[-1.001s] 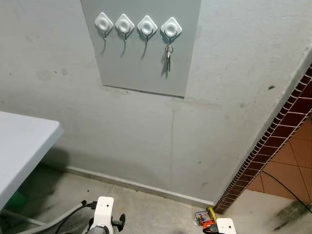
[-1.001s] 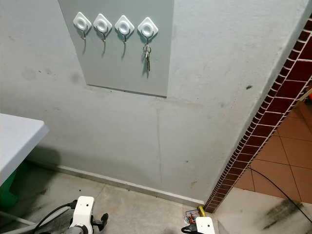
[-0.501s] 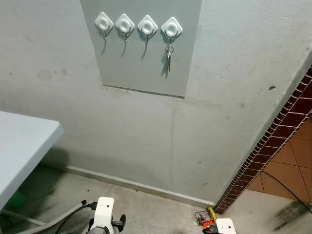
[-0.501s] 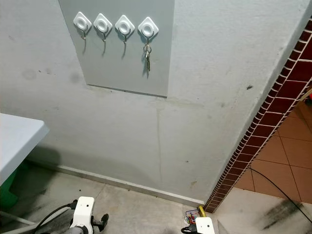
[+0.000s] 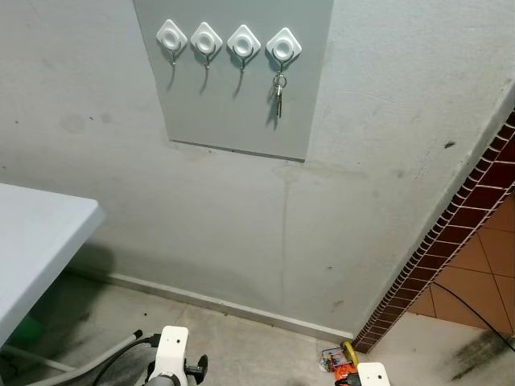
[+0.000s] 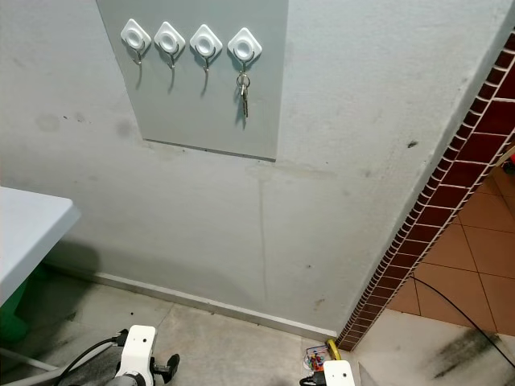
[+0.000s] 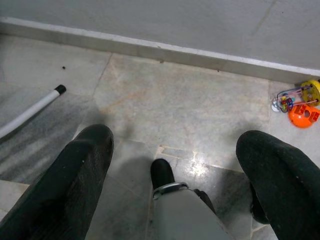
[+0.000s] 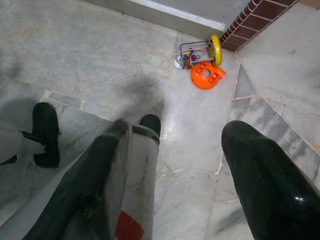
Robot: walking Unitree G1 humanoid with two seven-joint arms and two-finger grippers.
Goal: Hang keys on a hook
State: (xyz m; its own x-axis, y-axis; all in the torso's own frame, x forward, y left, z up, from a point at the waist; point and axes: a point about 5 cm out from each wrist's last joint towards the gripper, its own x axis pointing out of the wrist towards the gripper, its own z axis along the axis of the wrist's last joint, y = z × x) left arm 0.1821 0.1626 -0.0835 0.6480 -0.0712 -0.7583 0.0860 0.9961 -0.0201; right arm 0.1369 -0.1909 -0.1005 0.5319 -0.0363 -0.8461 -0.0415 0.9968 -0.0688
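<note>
A small bunch of keys [image 5: 278, 92] hangs from the rightmost of several white diamond-shaped hooks [image 5: 283, 46] on a grey wall panel [image 5: 233, 112]. The other hooks [image 5: 206, 39] are bare. Both arms hang low by the floor. My left gripper [image 7: 175, 175] is open, its two black fingers [image 7: 75, 185] spread wide with nothing between them. My right gripper [image 8: 175, 180] is open too, pointing down at the floor, holding nothing.
A white table [image 5: 32, 241] juts in at the left, with a white pole [image 7: 30, 112] lying on the floor. A colourful toy [image 8: 202, 57] lies by the brick-edged corner [image 5: 451, 233]. A black cable [image 5: 475, 310] crosses the tiled floor at right.
</note>
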